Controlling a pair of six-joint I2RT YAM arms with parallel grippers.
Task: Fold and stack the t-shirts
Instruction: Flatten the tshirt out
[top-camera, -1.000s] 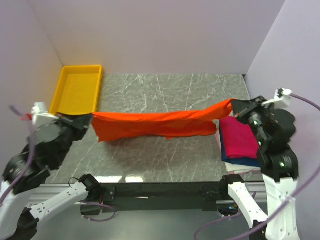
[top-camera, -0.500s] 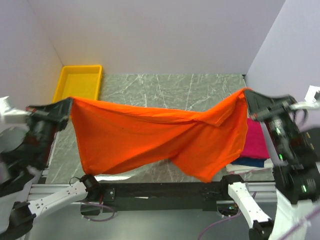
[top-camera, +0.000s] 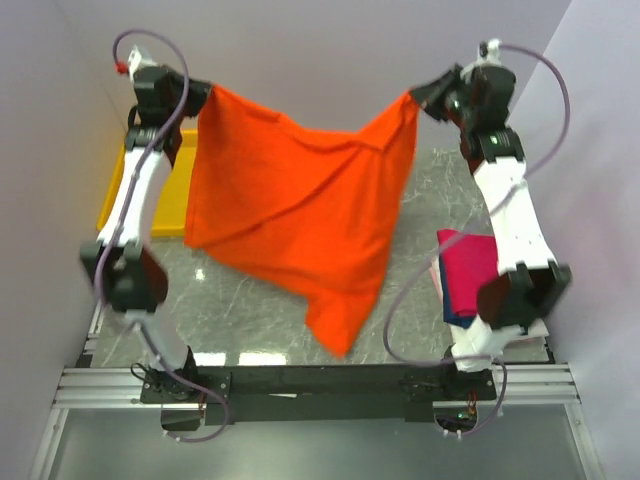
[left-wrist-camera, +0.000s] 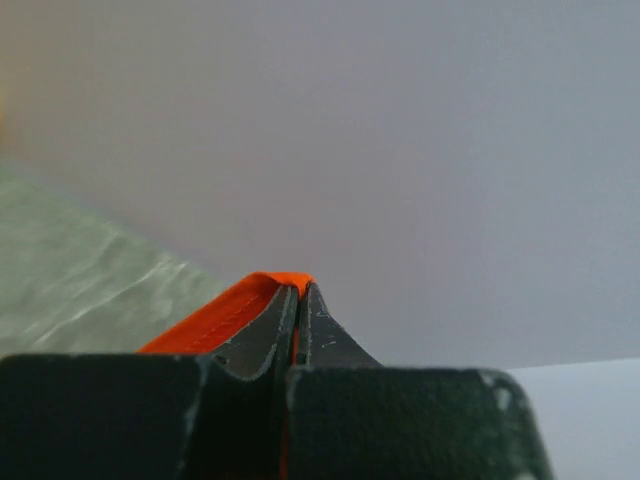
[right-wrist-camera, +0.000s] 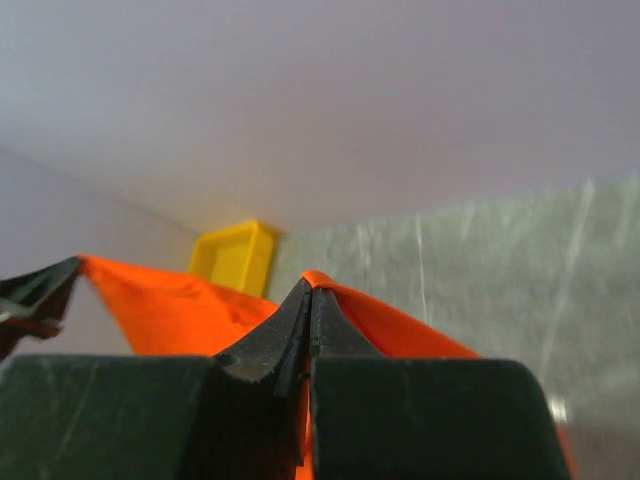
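Observation:
The bright orange t-shirt (top-camera: 300, 215) hangs spread in the air between both raised arms, its lowest corner drooping toward the table's front. My left gripper (top-camera: 203, 94) is shut on its upper left corner; the wrist view shows the orange hem (left-wrist-camera: 225, 315) pinched at my left gripper (left-wrist-camera: 298, 292). High on the right, my right gripper (top-camera: 415, 98) is shut on the other upper corner, orange cloth (right-wrist-camera: 420, 330) wrapping over my right gripper (right-wrist-camera: 310, 290). A folded magenta-pink t-shirt (top-camera: 475, 270) lies on a navy blue one (top-camera: 456, 316) at the table's right edge.
A yellow plastic tray (top-camera: 170, 195) stands at the back left, partly hidden behind the left arm and the shirt; it also appears in the right wrist view as the tray (right-wrist-camera: 235, 255). Lilac walls enclose the marble table (top-camera: 240, 300) on three sides.
Both arms have swung back, bringing the orange t-shirt from a stretched band into a hanging sheet. The grips have stayed shut throughout.

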